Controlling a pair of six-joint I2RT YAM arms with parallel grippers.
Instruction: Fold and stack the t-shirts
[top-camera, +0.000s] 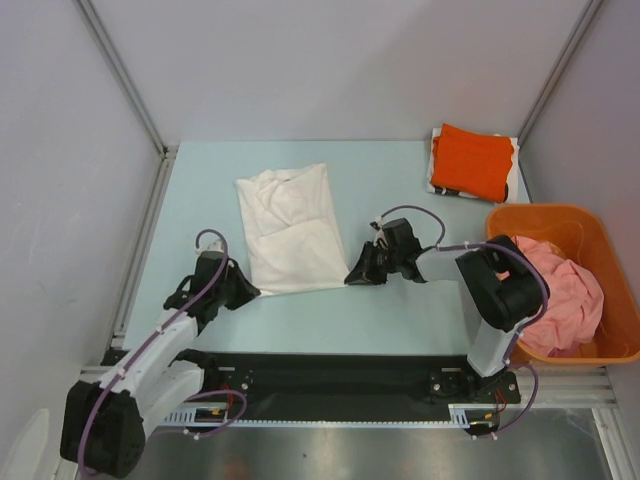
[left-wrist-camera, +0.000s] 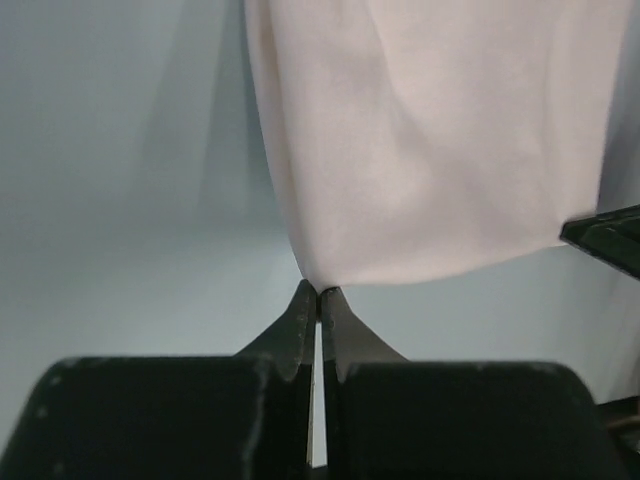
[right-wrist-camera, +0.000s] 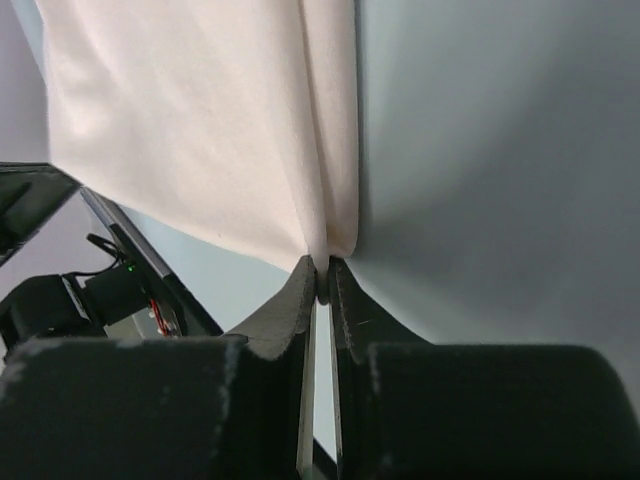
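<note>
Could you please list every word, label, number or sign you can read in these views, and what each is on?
None can be read.
A dark print edge peeks out under the folded orange t-shirt, too small to read.
The white t-shirt and the orange basket show no text.

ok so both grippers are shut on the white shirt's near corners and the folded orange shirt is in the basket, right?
No: top view shows the folded orange shirt on the table behind the basket, not in it; the basket holds the pink shirt. The left gripper and right gripper are shut on near corners of the white shirt.
</note>
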